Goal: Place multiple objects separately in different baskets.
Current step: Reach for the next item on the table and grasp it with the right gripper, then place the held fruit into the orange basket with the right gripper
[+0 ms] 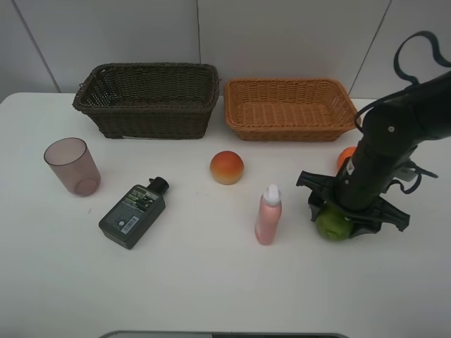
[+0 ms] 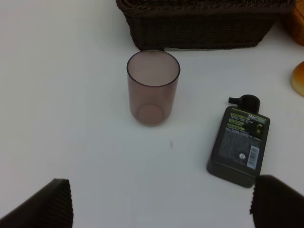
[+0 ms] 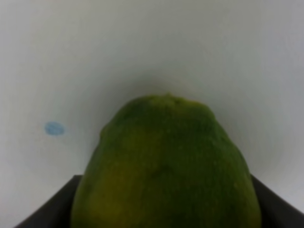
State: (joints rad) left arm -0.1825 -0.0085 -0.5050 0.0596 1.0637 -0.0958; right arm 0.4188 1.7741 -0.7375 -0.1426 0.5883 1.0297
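**At the sorting bench:** the right gripper [image 1: 345,211] stands low over the green fruit [image 1: 332,225], which sits on the white table [image 1: 211,296] just right of the pink bottle [image 1: 268,215]. Its jaws flank the fruit, set about as wide as the fruit itself. They are closed on the skin, holding it.

Well left of the pink bottle, the left gripper [image 2: 159,204] hangs over bare table, jaws spread wide with nothing between them. The purplish cup [image 1: 72,166] and the dark flat bottle [image 1: 133,213] lie ahead of it.

**The risk, as it looks:** a round fruit caught off-centre could slip out sideways and roll. The pink bottle, tall and narrow on its base, is the nearest thing to topple. The orange [image 1: 346,156], behind and right of the pink bottle, is half hidden by the arm and close enough for a careless swing to knock it. A carry made too low could catch the near wall of the orange-tan basket [image 1: 289,83].

**Room to move:** that basket stands straight behind the pink bottle, and the dark brown basket [image 1: 148,69] is behind it and to the left. Nothing shows inside either. The peach [image 1: 227,167] sits back-left of the pink bottle, short of both baskets. In front of the pink bottle the table runs open to its near edge. The way to the tan basket looks free once the fruit is raised above the orange.
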